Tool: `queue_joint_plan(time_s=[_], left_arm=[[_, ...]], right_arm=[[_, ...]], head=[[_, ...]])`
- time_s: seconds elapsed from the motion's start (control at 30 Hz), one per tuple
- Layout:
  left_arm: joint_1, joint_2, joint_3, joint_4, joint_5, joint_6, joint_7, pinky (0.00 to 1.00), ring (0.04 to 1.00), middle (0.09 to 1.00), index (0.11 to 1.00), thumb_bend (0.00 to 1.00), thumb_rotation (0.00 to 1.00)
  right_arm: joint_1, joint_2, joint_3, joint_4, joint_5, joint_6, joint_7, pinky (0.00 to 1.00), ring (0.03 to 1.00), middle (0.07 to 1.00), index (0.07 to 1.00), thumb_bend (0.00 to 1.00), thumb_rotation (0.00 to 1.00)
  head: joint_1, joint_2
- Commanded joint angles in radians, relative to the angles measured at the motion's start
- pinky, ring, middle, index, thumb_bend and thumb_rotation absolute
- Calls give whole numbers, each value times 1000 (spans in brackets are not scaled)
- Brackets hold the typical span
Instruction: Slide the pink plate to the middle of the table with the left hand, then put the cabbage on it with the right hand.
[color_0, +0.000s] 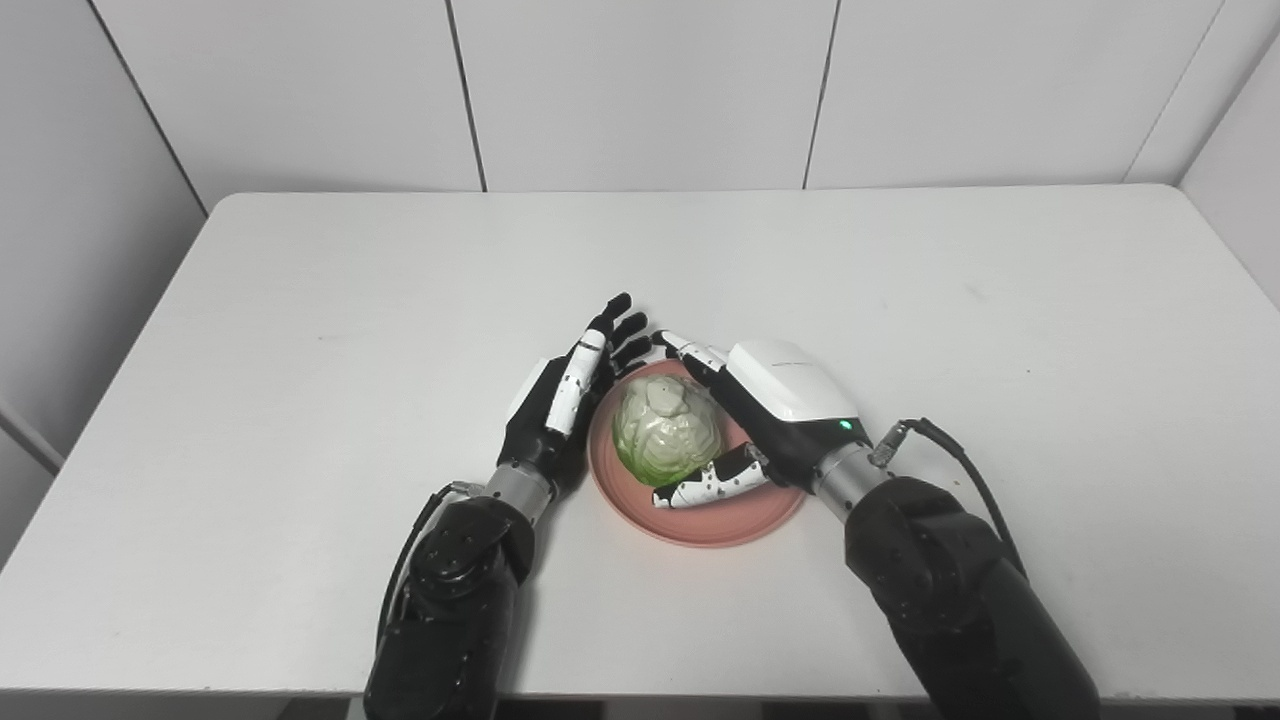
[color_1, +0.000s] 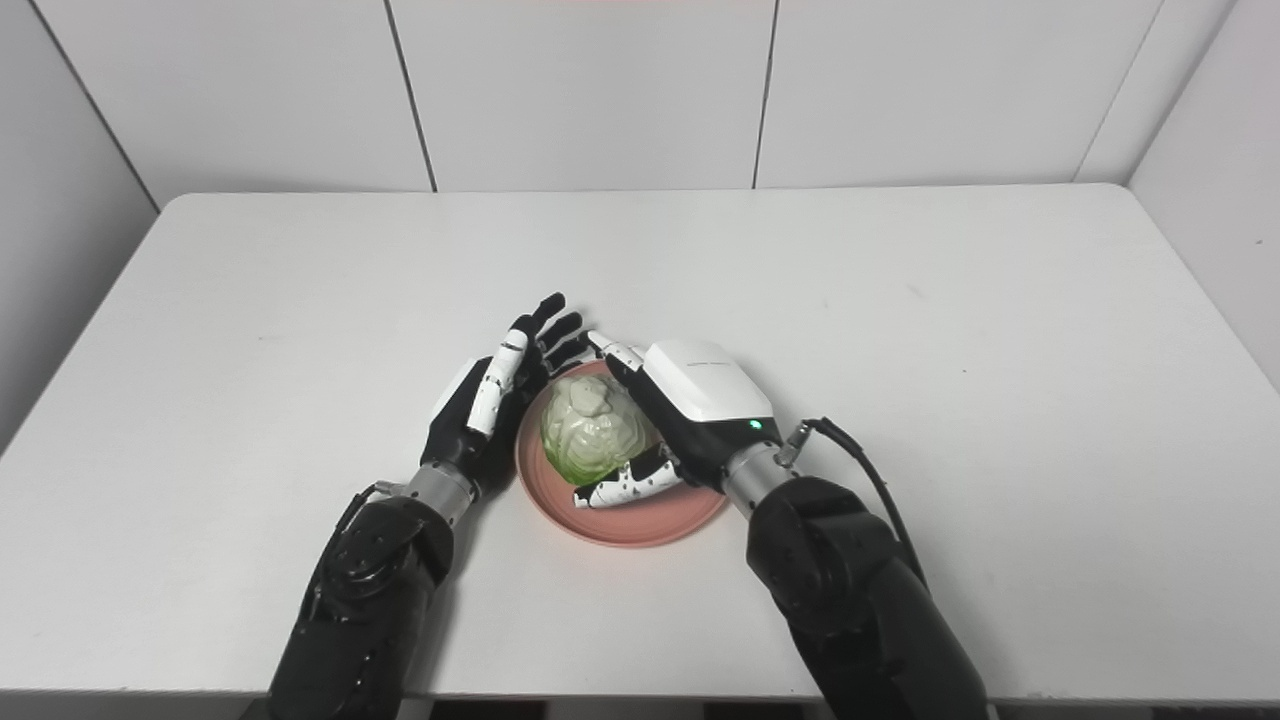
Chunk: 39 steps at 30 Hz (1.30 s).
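Cabbage on pink plate

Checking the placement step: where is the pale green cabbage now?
The pale green cabbage sits on the round pink plate near the table's front middle, between the left hand and right hand.
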Motion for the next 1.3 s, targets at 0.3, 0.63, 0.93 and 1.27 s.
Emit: queue_joint_plan(time_s=[0.3,0.63,0.93,1.27], left_arm=[[11,15,-1,22,6,53,0,939,931,947,945,447,1000],[50,13,6,-15,19,-30,22,953,962,972,952,391,1000],[116,48,-11,-73,144,-136,65,969,968,984,983,421,1000],[200,89,-23,-166,255,-147,76,1000,1000,1000,1000,472,1000]], right_arm=[[-66,-13,-92,-175,17,-2,55,733,851,910,976,1000,467],[28,17,-215,-169,114,-44,-117,684,835,915,970,970,672],[196,66,-311,-99,302,-119,-298,880,961,999,1000,780,999],[306,135,-352,76,517,-365,-482,879,989,1000,1000,693,1000]], head=[[-4,-1],[-16,-7],[-22,-6],[-32,-1]])
